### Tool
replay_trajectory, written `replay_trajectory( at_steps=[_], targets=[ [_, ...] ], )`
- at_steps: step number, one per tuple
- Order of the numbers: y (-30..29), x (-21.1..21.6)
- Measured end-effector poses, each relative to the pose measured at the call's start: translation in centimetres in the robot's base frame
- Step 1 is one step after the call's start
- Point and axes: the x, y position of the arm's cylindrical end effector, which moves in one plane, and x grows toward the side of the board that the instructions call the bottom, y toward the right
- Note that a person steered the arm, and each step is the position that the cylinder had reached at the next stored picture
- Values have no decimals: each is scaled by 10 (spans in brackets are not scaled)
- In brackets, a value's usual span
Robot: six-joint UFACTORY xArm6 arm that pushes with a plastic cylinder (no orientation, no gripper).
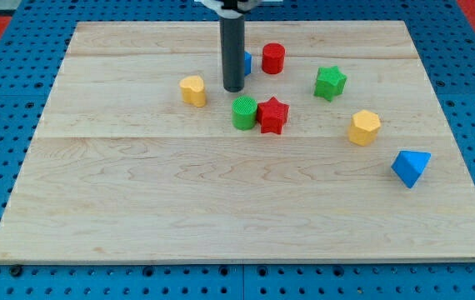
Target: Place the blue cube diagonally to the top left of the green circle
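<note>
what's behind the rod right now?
A blue block, presumably the blue cube, shows only as a sliver at the rod's right edge; the rest is covered, so its shape is unclear. My tip sits just above the green circle.

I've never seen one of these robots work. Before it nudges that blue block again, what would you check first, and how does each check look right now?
1. Blue cube located: ok, though only a sliver shows on the view's right of the dark rod.
2. My tip placed: ok, just above the green ribbed cylinder in the view, to its left.
3. Tip touching the cube: cannot tell; the rod hides the contact.
4. Cube diagonally top left of the green cylinder: not ok; it sits almost straight above it.
5. Yellow block out of the way on the view's left: not ok; it sits close to the spot diagonally top left of the green cylinder.
6. Red star beside the green cylinder: ok, seemingly touching its right side.
</note>
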Motion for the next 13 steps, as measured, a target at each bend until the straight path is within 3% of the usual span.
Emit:
replay_trajectory(
  at_steps=[2,5,8,10,12,13],
  targets=[
    [-107,3],
    [37,-16],
    [32,-60],
    [-2,-66],
    [-1,-114],
    [-48,-101]
  ],
)
